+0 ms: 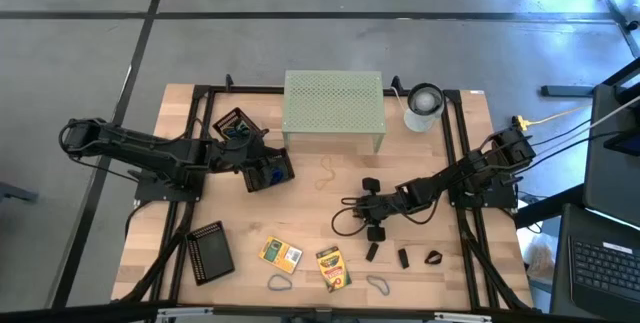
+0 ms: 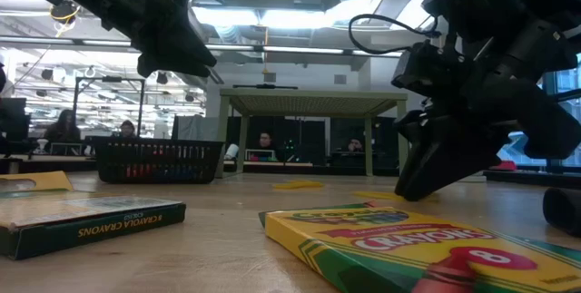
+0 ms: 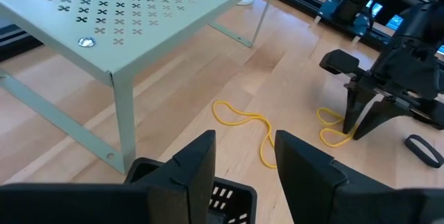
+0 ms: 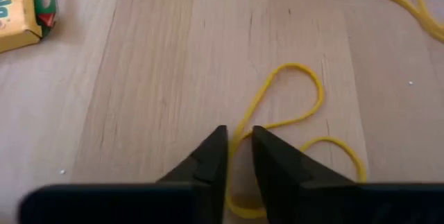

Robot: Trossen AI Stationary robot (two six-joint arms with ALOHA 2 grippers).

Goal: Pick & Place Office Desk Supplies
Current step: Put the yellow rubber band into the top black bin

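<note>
While the yellow rubber band (image 4: 291,123) lies flat on the wood near the middle of the table, the right gripper (image 4: 239,156) stands over it with its tips on the table and its jaws narrowed around one strand of the loop; I judge that the band is pinched but not yet lifted. A second yellow band (image 1: 327,173) lies just in front of the pale green riser (image 1: 334,103) at the back edge. The left gripper (image 1: 262,166) hangs over a black mesh tray (image 1: 266,174) near the left edge, and its fingers (image 3: 201,165) are moderately apart and hold nothing. By my judgement, the task is at an early stage, because many supplies are on the bare wood. Near the front edge I count two crayon boxes (image 1: 281,254), two grey band loops (image 1: 279,283) and about three small black clips (image 1: 403,258). There are three mesh trays in total; one (image 1: 210,252) lies near the front left corner. A white-grey cylinder (image 1: 423,106) stands near the back right corner.
</note>
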